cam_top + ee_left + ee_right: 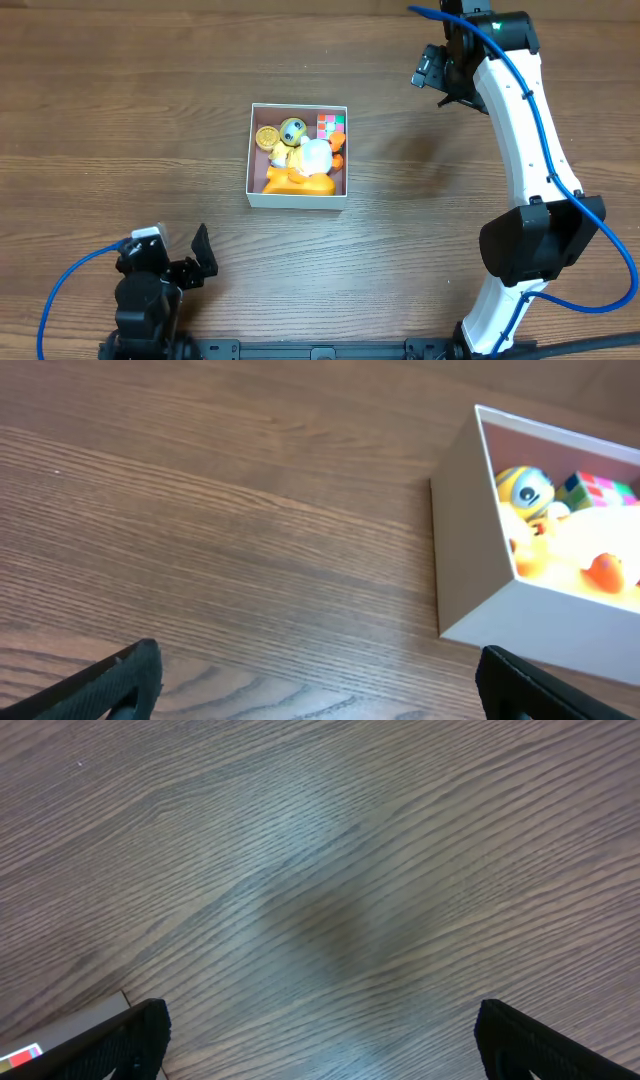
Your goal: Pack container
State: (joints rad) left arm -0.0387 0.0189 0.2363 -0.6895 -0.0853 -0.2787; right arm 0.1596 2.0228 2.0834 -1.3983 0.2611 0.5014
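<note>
A brown wood-grain table (evenly lit) fills every view.

Toys lie in the container, a cube seemingly at its back-right.

In the left wrist view the container runs off the right edge, and the toys inside are washed out by glare; past a yellow big-eyed toy and a coloured cube their shapes cannot be told. The left gripper shows only as 2 dark fingertips at the bottom edge, as does the right gripper in its own view. There a pale edge with a coloured strip is cut off at the lower left corner; what it is cannot be told. From overhead a white toy hides much of the orange pieces beneath it.
</note>
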